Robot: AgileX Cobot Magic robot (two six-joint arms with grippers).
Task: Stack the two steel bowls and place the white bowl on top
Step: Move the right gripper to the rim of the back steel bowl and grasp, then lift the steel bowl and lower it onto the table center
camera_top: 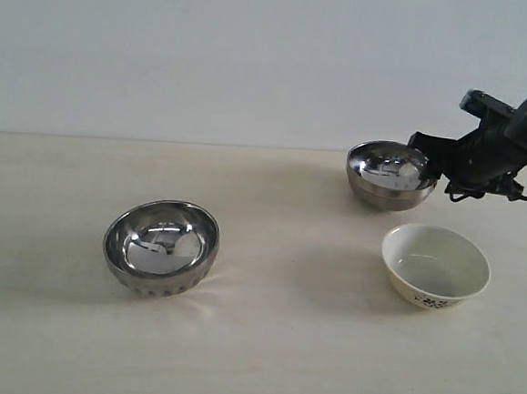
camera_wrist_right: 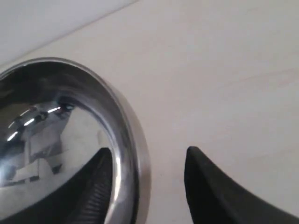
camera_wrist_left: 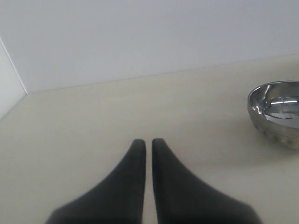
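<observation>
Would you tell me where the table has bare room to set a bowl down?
Bare table lies between the ribbed steel bowl and the white bowl, and along the front. Crowded back right: right claw straddles the rim of the far steel bowl.

You're on a robot test bench here, a lab-style setup. Plain cream table (camera_top: 251, 360) fills your view, with a flat white wall (camera_top: 256, 59) behind at twelve o'clock. A white side panel (camera_wrist_left: 9, 79) edges it in the left wrist view. Black arm (camera_top: 510, 134) hangs at two o'clock. Props sit well apart: steel bowl (camera_top: 161, 244) at eight o'clock, other steel bowl (camera_top: 391, 173) at one, white bowl (camera_top: 435, 263) at four.
</observation>
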